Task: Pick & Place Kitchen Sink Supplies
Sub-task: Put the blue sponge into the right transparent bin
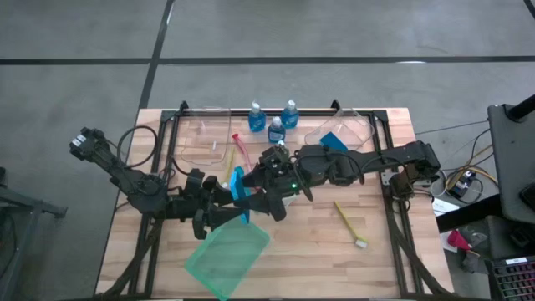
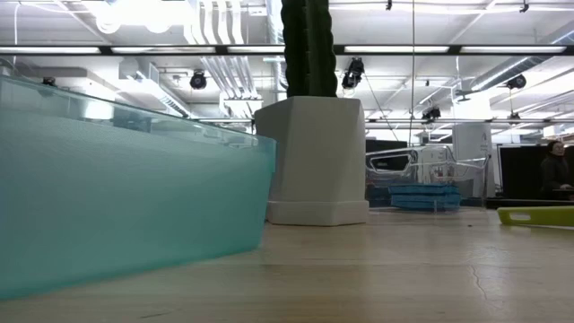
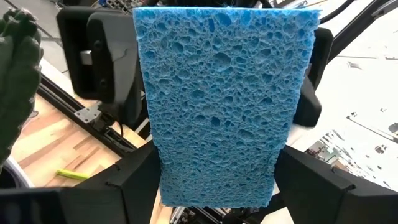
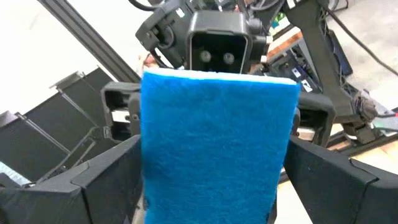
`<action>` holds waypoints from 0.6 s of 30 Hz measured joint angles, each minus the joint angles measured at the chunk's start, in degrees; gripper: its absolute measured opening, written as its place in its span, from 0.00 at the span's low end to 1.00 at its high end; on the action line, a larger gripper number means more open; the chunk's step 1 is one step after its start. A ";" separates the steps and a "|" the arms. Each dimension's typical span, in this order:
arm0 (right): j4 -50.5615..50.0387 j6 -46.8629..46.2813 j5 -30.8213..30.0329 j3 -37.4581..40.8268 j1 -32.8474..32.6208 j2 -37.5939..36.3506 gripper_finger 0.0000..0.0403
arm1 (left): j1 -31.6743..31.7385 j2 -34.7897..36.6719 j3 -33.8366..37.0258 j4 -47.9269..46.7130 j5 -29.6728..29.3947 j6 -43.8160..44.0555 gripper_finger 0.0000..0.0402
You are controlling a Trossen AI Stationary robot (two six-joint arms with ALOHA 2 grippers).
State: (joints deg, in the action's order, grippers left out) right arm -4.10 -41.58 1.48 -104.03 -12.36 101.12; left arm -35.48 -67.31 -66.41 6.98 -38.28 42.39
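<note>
Passing a blue sponge [image 1: 240, 189] between two claws above mid-table, most supplies still unsorted.

Standing on edge, the sponge sits between the fingers of the left claw [image 1: 236, 194] and the right claw [image 1: 251, 189], both spread about sponge-wide; which one truly bears it cannot be told. Beyond the right claw, one sponge [image 1: 333, 141] already lies in a clear bin [image 1: 358, 125]. Judged left to do: three blue bottles [image 1: 274, 122], the brushes [image 1: 235, 156], and the lime brush [image 1: 350, 224] to the right of the right claw.

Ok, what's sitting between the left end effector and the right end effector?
A blue sponge, upright on edge, between the left end effector and right end effector; the high view and both wrist views show it.
</note>
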 joint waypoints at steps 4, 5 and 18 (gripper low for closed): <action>0.04 0.02 -0.02 0.00 0.04 -0.24 0.91 | -0.01 0.00 0.01 -0.01 -0.01 -0.04 0.70; 0.00 0.00 -0.02 0.00 0.04 -0.24 0.91 | 0.00 0.00 0.00 -0.01 0.00 -0.03 0.70; -0.02 -0.28 -0.02 0.00 0.02 0.17 0.91 | -0.02 0.00 0.00 0.00 0.07 0.11 0.70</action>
State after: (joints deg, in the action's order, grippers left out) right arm -4.11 -41.86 1.45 -104.03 -12.34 101.30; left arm -35.51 -67.31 -66.41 6.98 -38.22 42.50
